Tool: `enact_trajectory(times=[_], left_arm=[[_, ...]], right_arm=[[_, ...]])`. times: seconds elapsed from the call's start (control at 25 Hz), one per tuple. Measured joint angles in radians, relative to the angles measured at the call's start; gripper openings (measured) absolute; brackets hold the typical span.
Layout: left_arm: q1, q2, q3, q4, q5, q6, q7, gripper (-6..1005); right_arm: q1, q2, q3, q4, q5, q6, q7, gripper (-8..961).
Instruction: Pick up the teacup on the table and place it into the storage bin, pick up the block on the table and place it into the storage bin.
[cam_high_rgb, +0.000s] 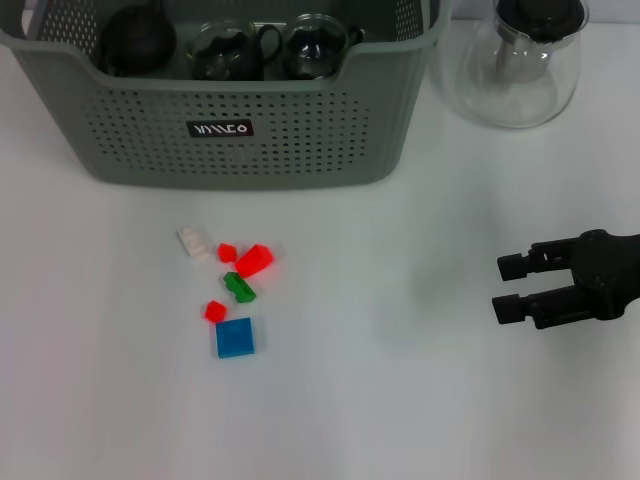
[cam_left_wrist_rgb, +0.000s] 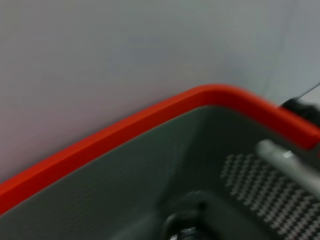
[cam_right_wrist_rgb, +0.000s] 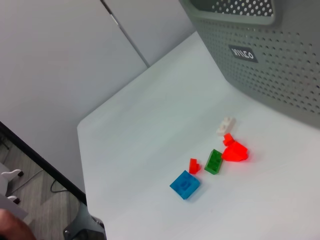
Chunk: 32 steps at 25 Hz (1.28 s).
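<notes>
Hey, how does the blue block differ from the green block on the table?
The blue block is a flat square, plainly larger; the green block is a small narrow bar. The blue one lies nearest the table's front edge, roughly square to it, while the green one lies skewed, closer to the storage bin, in among the red pieces. Both lie on the white table, untouched; the right gripper hovers well off to the side with its fingers open.

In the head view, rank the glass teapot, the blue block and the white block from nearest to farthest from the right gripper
From the right gripper:
1. Glass teapot, beyond it, beside the storage bin.
2. Blue block, toward the robot's left.
3. White block, farther left still, nearer the bin.
</notes>
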<state>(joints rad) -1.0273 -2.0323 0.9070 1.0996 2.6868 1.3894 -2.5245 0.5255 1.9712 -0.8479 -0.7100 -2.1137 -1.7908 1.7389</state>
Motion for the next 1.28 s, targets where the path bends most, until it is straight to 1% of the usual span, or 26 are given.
enact_trajectory(times=[0.04, 0.16, 0.24, 0.28, 0.36, 0.48, 0.68, 0.88, 1.0, 1.12, 1.2, 1.28], left_arm=[[-0.028, -0.002, 0.003, -0.056, 0.052, -0.043, -0.013, 480], [-0.074, -0.009, 0.031, -0.156, 0.143, -0.131, -0.057, 487], [-0.096, -0.005, 0.062, -0.221, 0.165, -0.176, -0.086, 492], [-0.104, 0.0, 0.082, -0.253, 0.165, -0.198, -0.1, 495], [-0.11, 0.005, 0.106, -0.282, 0.166, -0.223, -0.122, 500], [-0.107, 0.006, 0.125, -0.297, 0.167, -0.236, -0.133, 507], [-0.091, 0.001, 0.126, -0.282, 0.169, -0.242, -0.134, 520], [-0.074, 0.0, 0.127, -0.27, 0.17, -0.262, -0.136, 532], [-0.055, 0.0, 0.123, -0.232, 0.17, -0.261, -0.136, 540], [-0.013, -0.004, 0.117, -0.137, 0.168, -0.232, -0.132, 605], [0.038, -0.015, 0.115, -0.015, 0.14, -0.197, -0.121, 649], [0.109, -0.027, 0.105, 0.138, 0.059, -0.152, -0.095, 692]], right_arm=[[0.001, 0.0, -0.001, 0.0, 0.0, 0.0, 0.0, 825], [0.004, 0.0, -0.002, 0.001, -0.002, 0.001, 0.0, 825], [0.006, 0.0, -0.003, 0.002, -0.002, 0.001, 0.0, 825], [0.007, 0.0, -0.004, 0.005, -0.002, 0.001, 0.001, 825], [0.009, -0.001, -0.004, 0.009, -0.004, 0.001, 0.001, 825], [0.01, -0.001, -0.001, 0.01, -0.021, 0.001, 0.001, 825], [0.011, 0.002, 0.0, 0.012, -0.027, 0.0, 0.001, 825], [0.011, 0.004, 0.001, 0.012, -0.028, -0.002, 0.001, 825], [0.011, 0.004, 0.002, 0.012, -0.028, -0.004, 0.001, 825], [0.011, 0.004, 0.002, 0.012, -0.028, -0.003, -0.001, 825], [0.009, 0.003, 0.002, 0.012, -0.028, -0.002, -0.004, 825], [0.009, 0.001, 0.003, 0.012, -0.028, -0.001, -0.007, 825]])
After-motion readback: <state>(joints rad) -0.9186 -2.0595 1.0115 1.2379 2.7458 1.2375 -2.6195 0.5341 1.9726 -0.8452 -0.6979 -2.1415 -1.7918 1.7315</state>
